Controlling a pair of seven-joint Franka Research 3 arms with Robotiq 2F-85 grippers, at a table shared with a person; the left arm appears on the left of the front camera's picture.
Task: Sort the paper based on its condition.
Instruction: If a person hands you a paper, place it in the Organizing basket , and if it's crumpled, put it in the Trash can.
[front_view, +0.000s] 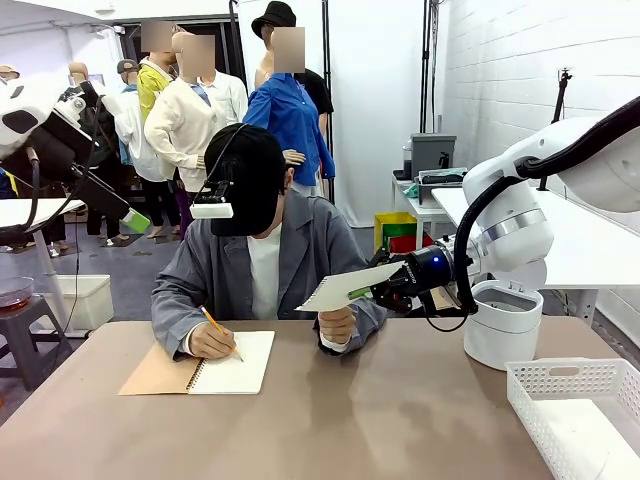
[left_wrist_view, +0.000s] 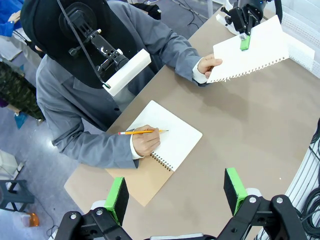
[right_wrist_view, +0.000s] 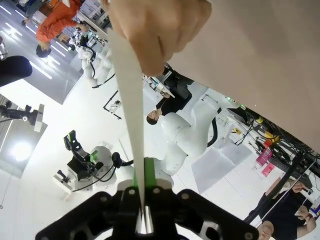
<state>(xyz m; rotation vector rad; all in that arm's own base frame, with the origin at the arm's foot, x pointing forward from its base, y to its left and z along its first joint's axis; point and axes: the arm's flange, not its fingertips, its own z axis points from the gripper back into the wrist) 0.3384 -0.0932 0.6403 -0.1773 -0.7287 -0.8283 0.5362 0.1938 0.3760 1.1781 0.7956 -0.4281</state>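
The paper (front_view: 348, 286) is a flat white sheet with a row of small holes along one edge (left_wrist_view: 252, 55). A person's hand (front_view: 337, 325) holds it up at its near corner, above the table's far side. My right gripper (front_view: 377, 290) is shut on the sheet's opposite edge, green pads pinching it (left_wrist_view: 244, 42). In the right wrist view the paper (right_wrist_view: 127, 100) runs edge-on from the hand down into the closed right gripper (right_wrist_view: 143, 202). My left gripper (left_wrist_view: 175, 192) hangs open high over the table with nothing between its fingers; it also sits at upper left (front_view: 132, 218).
The person's other hand writes with a pencil (left_wrist_view: 142, 132) in a tan-covered spiral notebook (front_view: 230, 362) at the table's far left. A white slotted basket (front_view: 575, 400) sits at the near right corner. A white cylindrical bin (front_view: 503, 325) stands behind it.
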